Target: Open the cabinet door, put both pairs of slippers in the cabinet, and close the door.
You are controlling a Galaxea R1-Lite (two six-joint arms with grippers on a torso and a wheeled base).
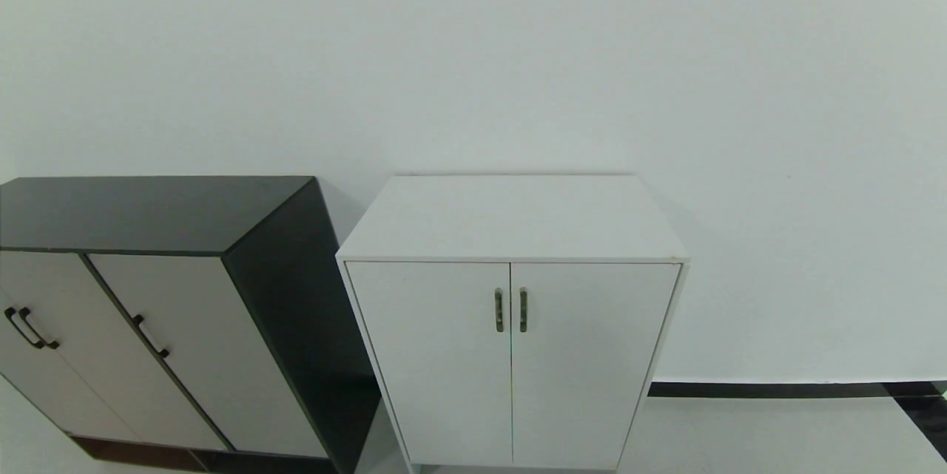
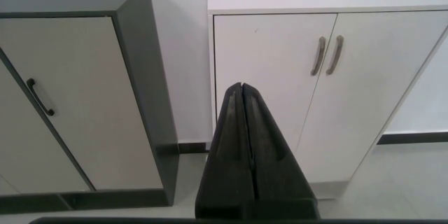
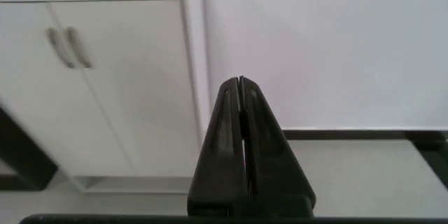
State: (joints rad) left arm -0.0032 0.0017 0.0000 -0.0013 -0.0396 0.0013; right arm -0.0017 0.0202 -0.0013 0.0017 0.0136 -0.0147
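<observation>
The white cabinet (image 1: 510,222) stands against the pale wall (image 1: 473,52), straight ahead of the robot. Both of its doors are shut: the left door (image 1: 436,363) and the right door (image 1: 584,363) meet at a thin seam down the middle. Two slim upright handles (image 1: 499,310) sit side by side just either side of that seam, near the top of the doors. On the robot's left, with a narrow gap between them, is a dark cabinet (image 1: 281,296) with a black top and side and light grey doors that carry dark handles; it stands in line with the white one. A black strip (image 1: 769,389) runs along the foot of the wall above the light floor (image 1: 740,437) to the right of the white cabinet. The left claw (image 2: 242,87) has its fingers pressed together with nothing between them, and it points towards the left door, clear of it. The right claw (image 3: 240,80) is likewise pressed together and empty, aimed at the wall just past the white cabinet's right edge.
</observation>
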